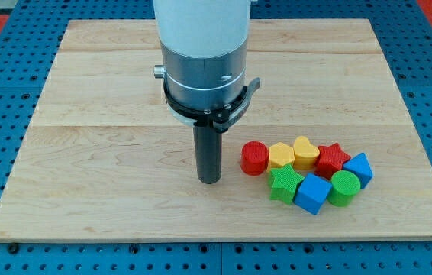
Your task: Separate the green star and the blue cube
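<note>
The green star (285,183) lies in a tight cluster at the view's lower right. The blue cube (312,193) touches its right side. My tip (210,180) rests on the board to the left of the cluster, about a block's width left of the red cylinder (254,158) and apart from every block. The rod stands upright under the grey arm body.
The cluster also holds a yellow hexagonal block (280,156), a yellow heart (305,151), a red star (332,160), a green cylinder (344,187) and a second blue block (359,169). The wooden board (86,153) lies on a blue pegboard; its bottom edge is near the cluster.
</note>
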{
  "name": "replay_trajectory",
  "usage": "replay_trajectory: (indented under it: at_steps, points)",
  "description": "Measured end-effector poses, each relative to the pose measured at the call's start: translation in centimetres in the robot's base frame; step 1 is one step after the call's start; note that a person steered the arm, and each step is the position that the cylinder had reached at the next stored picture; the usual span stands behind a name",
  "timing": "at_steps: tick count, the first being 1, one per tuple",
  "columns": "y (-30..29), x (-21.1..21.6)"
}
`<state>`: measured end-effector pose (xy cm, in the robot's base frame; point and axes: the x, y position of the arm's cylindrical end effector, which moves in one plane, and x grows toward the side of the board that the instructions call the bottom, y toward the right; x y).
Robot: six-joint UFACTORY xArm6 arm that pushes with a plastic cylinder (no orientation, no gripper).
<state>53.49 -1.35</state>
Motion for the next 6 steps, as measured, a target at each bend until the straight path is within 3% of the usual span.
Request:
replay_trajectory:
  at_steps: [3,4,6]
  points:
    - [0.6,2.7]
    - [1.5,6.5]
    - [14.3,4.7]
